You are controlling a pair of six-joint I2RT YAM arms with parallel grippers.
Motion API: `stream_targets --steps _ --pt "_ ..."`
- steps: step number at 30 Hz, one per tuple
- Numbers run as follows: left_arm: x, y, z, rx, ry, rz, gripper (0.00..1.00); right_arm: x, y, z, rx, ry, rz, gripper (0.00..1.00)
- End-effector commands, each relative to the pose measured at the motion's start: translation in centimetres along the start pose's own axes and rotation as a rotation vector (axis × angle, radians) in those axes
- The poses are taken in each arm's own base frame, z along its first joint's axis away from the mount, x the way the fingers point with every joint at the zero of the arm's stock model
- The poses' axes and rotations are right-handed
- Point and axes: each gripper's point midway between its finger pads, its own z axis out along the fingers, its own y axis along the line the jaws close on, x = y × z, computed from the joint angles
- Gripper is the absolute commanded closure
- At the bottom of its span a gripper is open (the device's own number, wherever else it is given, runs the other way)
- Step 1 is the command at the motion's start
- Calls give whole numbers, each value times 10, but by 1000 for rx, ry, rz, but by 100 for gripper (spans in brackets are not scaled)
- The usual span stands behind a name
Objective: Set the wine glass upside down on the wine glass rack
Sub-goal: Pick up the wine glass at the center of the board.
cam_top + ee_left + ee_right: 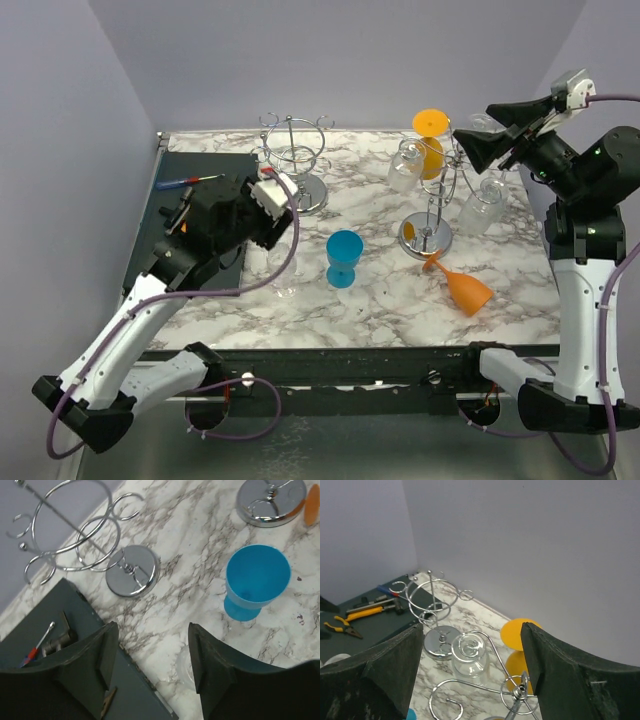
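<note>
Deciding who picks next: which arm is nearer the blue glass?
Left. The left arm hangs just left of the blue glass, jaws apart over the marble. The right arm is raised at the far right, beside the loaded rack.

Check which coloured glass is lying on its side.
The orange glass on the marble table near the right rack's base. The blue glass stands upright; the other orange glass hangs upside down on that rack.

Overhead plus wrist views (rack shared)
</note>
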Motion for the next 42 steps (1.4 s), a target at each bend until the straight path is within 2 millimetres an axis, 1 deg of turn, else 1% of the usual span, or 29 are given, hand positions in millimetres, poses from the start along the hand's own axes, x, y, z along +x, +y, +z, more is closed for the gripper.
stream_targets --steps 1,3,6,9,10,14,16,19,20,24,27,30,32,36,38,40,42 --pt "32 24 0 15 197 -211 39 -12 23 -2 -82 24 155 15" --pt "46 31 2 57 266 -273 39 -8 23 -1 -83 42 189 12" --pt "64 30 7 120 343 -322 32 1 22 1 -75 70 223 9" --pt "70 27 10 168 363 -349 25 13 26 14 -80 111 260 2" --pt "69 25 10 189 355 -350 24 19 31 22 -84 128 265 0" --pt "68 14 13 258 341 -356 19 36 72 63 -109 205 243 0" --pt "71 9 12 283 343 -350 19 38 79 75 -108 218 246 0" --pt "76 -1 9 330 335 -328 19 42 87 87 -102 238 266 0" --pt "81 -3 9 338 341 -319 19 43 92 90 -102 250 270 0" --pt "102 -1 11 309 380 -277 20 53 114 99 -85 293 278 0" --pt "111 -1 12 291 374 -240 21 61 127 104 -60 327 288 0" --pt "118 1 15 269 368 -232 25 68 136 105 -24 360 298 0" --pt "122 1 17 257 367 -230 29 75 143 104 1 393 301 0" --pt "129 -5 19 283 352 -210 41 91 155 102 60 455 304 1" --pt "133 -11 18 305 350 -198 49 88 160 100 49 434 337 0" --pt "138 -14 16 319 348 -180 60 72 172 98 -25 347 403 1" --pt "141 -18 13 327 345 -171 74 53 186 89 -110 256 483 0"
